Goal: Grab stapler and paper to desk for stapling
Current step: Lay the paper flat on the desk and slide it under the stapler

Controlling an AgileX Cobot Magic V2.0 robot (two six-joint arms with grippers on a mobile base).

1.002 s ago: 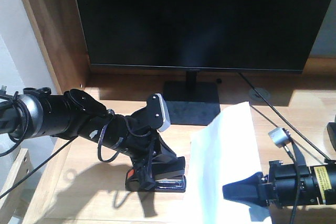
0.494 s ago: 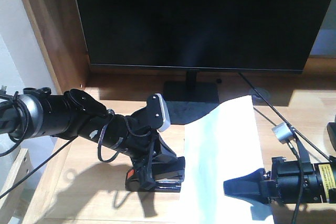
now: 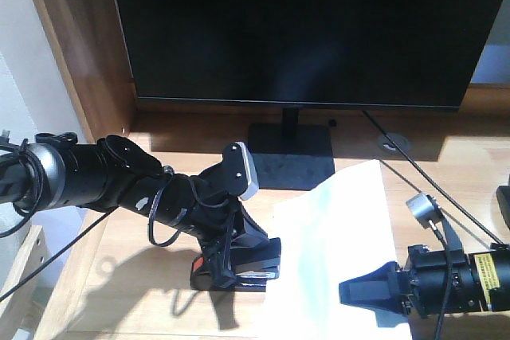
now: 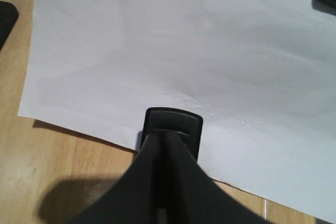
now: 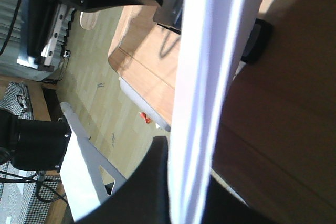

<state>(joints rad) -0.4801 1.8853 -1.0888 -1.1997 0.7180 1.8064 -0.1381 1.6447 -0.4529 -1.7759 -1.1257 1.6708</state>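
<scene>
The black stapler (image 3: 243, 264), with an orange-red patch on its rear, rests on the desk (image 3: 127, 236) with my left gripper (image 3: 227, 260) shut on it. In the left wrist view the stapler's nose (image 4: 173, 127) shows past my closed gripper (image 4: 168, 137) and sits over the near edge of the paper (image 4: 184, 40). The white paper (image 3: 335, 236) lies slanted, its left edge at the stapler. My right gripper (image 3: 362, 291) is shut on its near right part. The right wrist view shows the paper (image 5: 207, 66) edge-on between the right gripper's fingers (image 5: 191, 182).
A large black monitor (image 3: 295, 29) on a stand (image 3: 291, 161) fills the back of the desk. A cable (image 3: 418, 169) runs from a grommet at the back right. A dark object (image 3: 504, 205) sits at the right edge. The brown side panel (image 3: 80, 53) rises on the left.
The paper has swung left and dropped lower, so its left edge now reaches the stapler's front. The right gripper shifted slightly with it. The left arm and stapler have stayed put.
</scene>
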